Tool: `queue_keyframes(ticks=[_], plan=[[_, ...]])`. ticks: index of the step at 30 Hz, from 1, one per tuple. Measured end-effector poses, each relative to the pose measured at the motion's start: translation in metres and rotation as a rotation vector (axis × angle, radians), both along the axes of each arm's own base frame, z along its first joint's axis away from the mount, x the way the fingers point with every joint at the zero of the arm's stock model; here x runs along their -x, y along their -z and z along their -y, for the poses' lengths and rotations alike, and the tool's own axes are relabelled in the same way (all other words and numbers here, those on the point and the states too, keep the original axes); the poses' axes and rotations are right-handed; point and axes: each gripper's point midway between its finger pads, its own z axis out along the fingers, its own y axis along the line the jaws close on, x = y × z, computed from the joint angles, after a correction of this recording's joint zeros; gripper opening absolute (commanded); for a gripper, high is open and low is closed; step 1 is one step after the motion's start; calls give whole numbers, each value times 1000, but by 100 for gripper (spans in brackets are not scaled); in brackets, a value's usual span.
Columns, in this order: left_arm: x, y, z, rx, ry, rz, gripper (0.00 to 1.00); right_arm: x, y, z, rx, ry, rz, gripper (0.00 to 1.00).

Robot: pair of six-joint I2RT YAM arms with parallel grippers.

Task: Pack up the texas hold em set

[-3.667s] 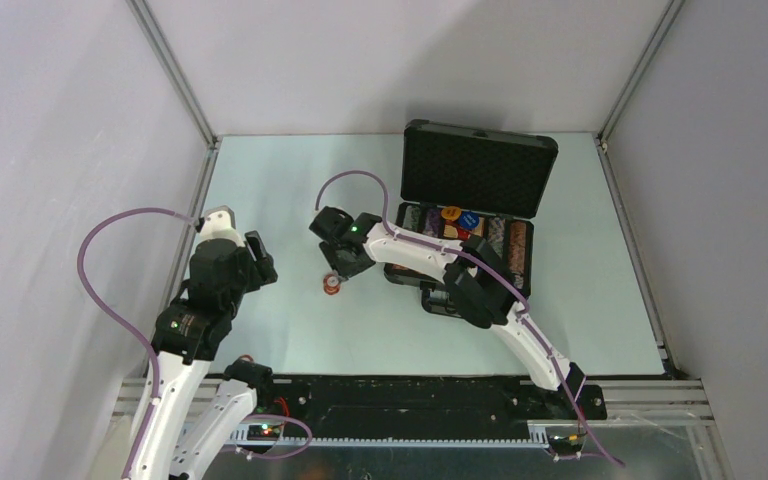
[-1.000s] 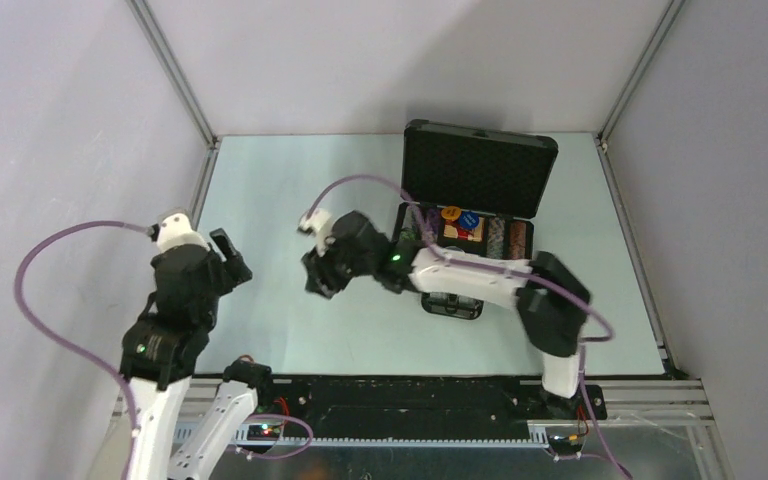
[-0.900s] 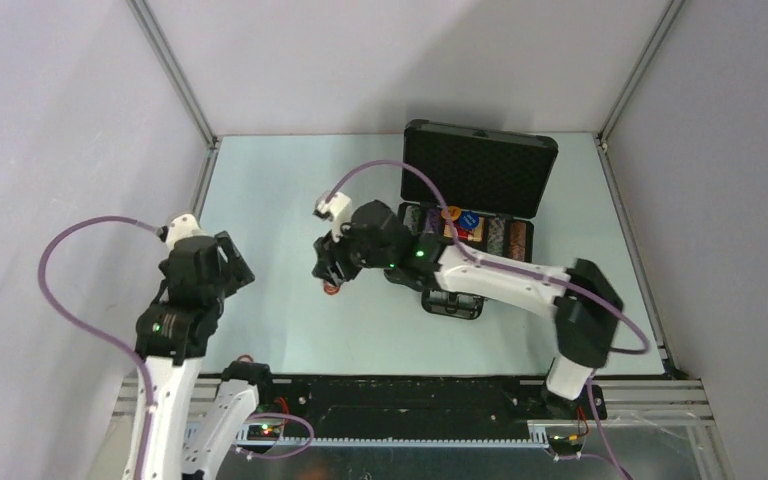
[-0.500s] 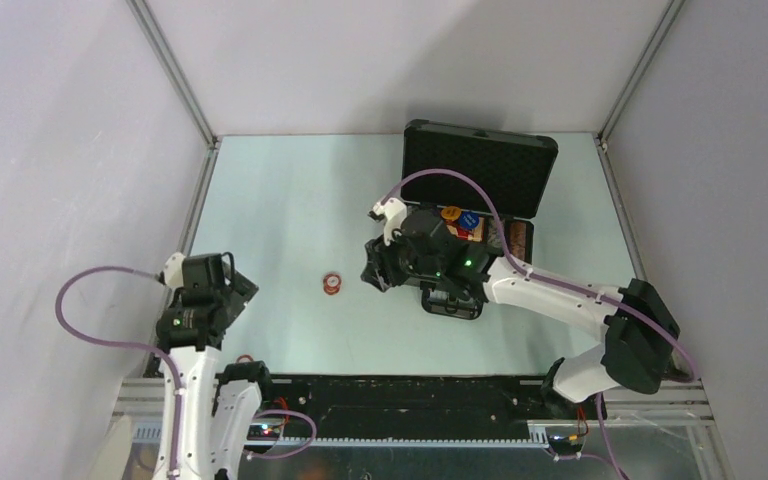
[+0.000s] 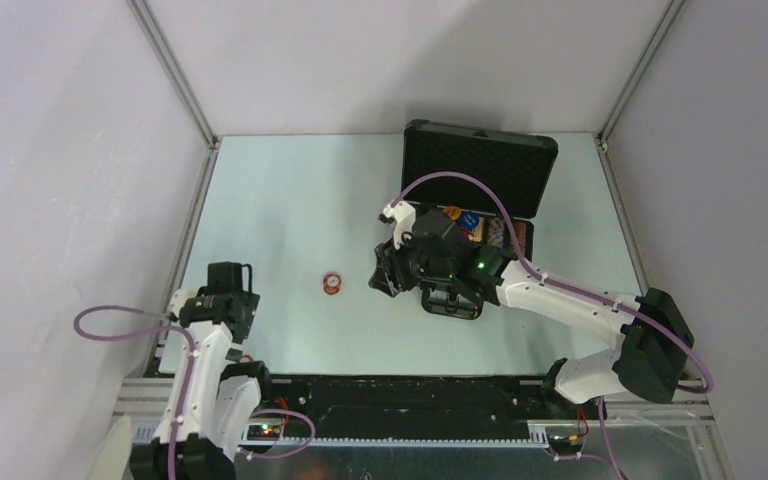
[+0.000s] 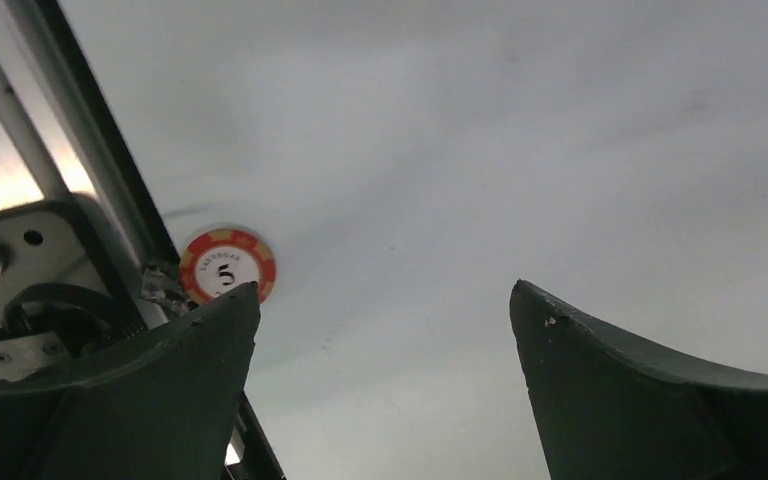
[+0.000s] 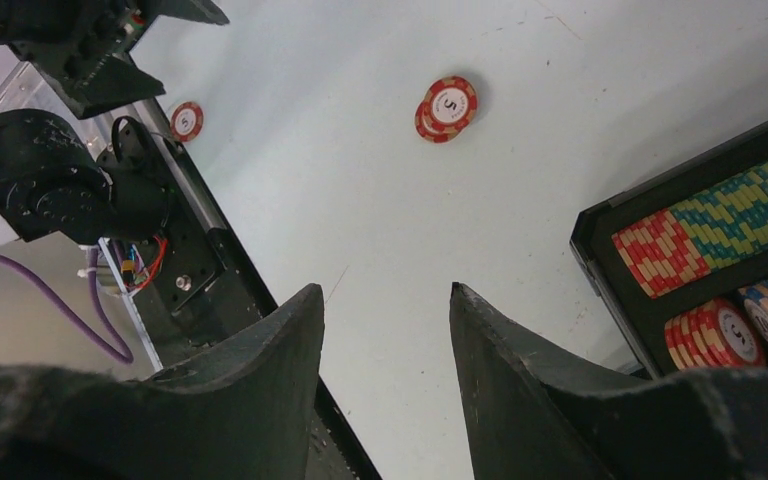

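Note:
The black case [image 5: 480, 170] stands open at the back right, foam lid raised, with multicoloured chip rows [image 5: 508, 236] inside. Two overlapping red-white chips [image 5: 332, 284] lie on the table left of it. My right gripper [image 5: 384, 276] hovers open and empty at the case's front left corner; its wrist view shows the two chips [image 7: 447, 107], the case's rim [image 7: 600, 240] and the chip rows [image 7: 730, 225]. My left gripper [image 5: 228, 276] is open and empty at the near left. A single "5" chip [image 6: 227, 266] lies beside the rail, by its left finger [image 6: 190, 350].
A black mounting rail [image 5: 410, 385] runs along the table's near edge. The single chip [image 7: 186, 119] lies close to the left arm's base [image 7: 40, 190]. Purple cables loop from both arms. Grey walls close in the table on three sides.
The left arm has drawn back toward the near left corner and its jaws have opened wider. The right gripper has moved right, away from the two chips toward the case.

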Motion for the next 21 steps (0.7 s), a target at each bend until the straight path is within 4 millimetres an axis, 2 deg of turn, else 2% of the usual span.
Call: queue_keyframes(ticks=[5,14,21], plan=[[15,28,5,53,-96,-97,100,3,5,3,19,-7,-18,54],[17,27,-6,-6,-144,-32,100,9,8,3,23,-30,-38,54],[32,42,-16,-59,-161,-138,100,10,16,1,36,-41,-57,54]])
